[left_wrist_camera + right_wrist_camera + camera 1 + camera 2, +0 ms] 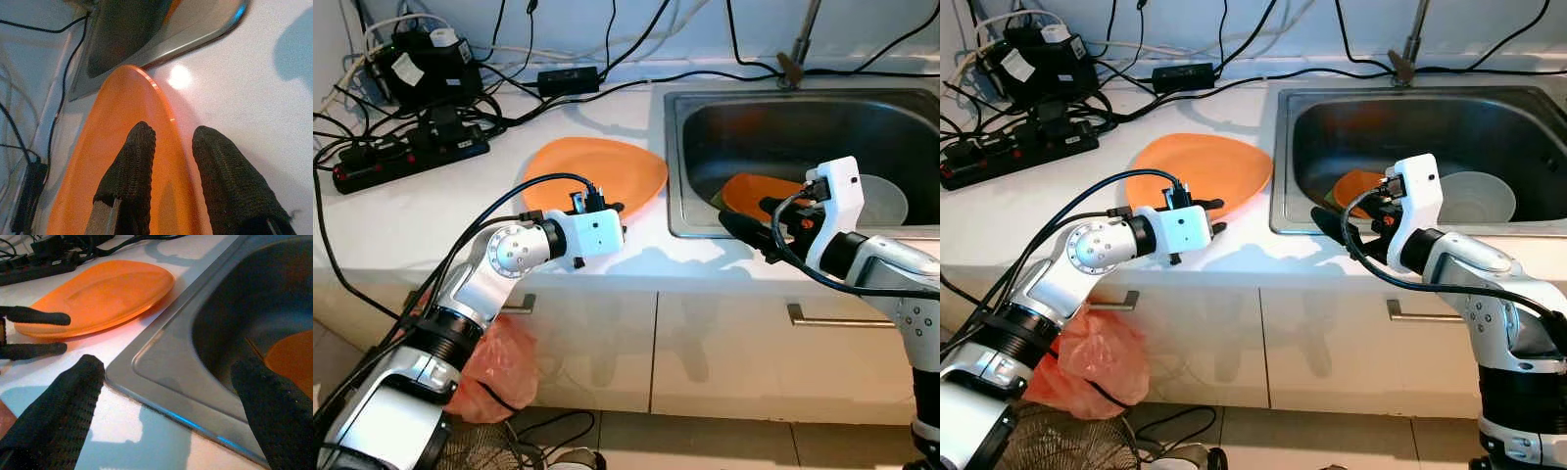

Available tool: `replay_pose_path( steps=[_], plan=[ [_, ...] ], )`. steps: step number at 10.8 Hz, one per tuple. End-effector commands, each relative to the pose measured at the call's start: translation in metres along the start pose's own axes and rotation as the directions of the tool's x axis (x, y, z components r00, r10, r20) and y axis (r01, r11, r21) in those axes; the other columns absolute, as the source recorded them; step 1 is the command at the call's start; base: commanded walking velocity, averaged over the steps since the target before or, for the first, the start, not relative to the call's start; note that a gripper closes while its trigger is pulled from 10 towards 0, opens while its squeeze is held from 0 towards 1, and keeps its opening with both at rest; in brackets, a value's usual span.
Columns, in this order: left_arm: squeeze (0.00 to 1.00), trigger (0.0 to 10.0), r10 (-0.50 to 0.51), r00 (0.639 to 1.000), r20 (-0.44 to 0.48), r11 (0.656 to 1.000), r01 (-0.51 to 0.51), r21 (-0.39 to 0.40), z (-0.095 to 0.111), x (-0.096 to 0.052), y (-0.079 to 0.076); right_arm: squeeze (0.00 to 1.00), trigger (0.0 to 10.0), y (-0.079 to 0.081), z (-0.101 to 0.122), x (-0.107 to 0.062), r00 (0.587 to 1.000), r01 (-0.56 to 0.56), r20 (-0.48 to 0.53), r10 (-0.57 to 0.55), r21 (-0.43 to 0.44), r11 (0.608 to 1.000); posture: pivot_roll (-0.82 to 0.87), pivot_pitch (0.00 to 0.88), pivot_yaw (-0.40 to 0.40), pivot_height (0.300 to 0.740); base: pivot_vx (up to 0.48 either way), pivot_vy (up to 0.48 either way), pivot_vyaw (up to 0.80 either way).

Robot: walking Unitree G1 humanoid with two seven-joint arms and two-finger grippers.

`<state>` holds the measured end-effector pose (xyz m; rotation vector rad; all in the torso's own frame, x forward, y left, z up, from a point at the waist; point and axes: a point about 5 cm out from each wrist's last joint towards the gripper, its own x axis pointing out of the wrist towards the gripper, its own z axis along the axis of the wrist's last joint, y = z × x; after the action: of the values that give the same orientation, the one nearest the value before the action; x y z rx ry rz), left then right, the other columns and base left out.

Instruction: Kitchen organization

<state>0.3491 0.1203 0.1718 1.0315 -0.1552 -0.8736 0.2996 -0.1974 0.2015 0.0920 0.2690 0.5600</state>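
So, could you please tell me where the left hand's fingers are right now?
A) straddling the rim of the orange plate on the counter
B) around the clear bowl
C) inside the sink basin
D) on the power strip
A: in the left wrist view one of the left hand's fingers lies over the orange plate and the other outside its edge, above the white counter.
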Motion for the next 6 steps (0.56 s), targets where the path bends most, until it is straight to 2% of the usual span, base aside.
replay_pose_path(
  steps=[1,4,5,6],
  plan=[
    [0.0,10.0,0.016,1.0,-0.021,1.0,-0.016,0.022,-0.003,-0.002,0.006,1.0,10.0,0.001,0.006,-0.001,1.0,0.0,0.024,0.001,-0.015,1.0,0.07,0.047,0.086,0.74,0.0,0.0,0.0],
    [0.0,10.0,0.045,0.992,-0.115,0.992,-0.031,0.125,-0.018,-0.002,0.01,0.98,10.0,0.009,0.007,-0.002,0.999,-0.031,0.023,0.03,0.002,1.0,0.07,0.069,0.088,0.74,0.0,0.0,0.0],
    [0.0,10.0,0.041,0.99,-0.134,0.988,-0.02,0.155,-0.021,-0.003,0.014,0.71,10.0,0.024,0.007,-0.009,0.99,-0.139,-0.001,0.139,0.052,0.989,0.07,0.085,0.096,0.74,0.0,0.0,0.0],
    [0.0,10.0,0.04,0.99,-0.134,0.987,-0.018,0.159,-0.021,-0.003,0.016,0.33,10.0,0.026,0.001,-0.014,0.987,-0.158,-0.03,0.159,0.043,0.986,0.07,0.09,0.099,0.74,0.0,0.0,0.0]
  ],
)
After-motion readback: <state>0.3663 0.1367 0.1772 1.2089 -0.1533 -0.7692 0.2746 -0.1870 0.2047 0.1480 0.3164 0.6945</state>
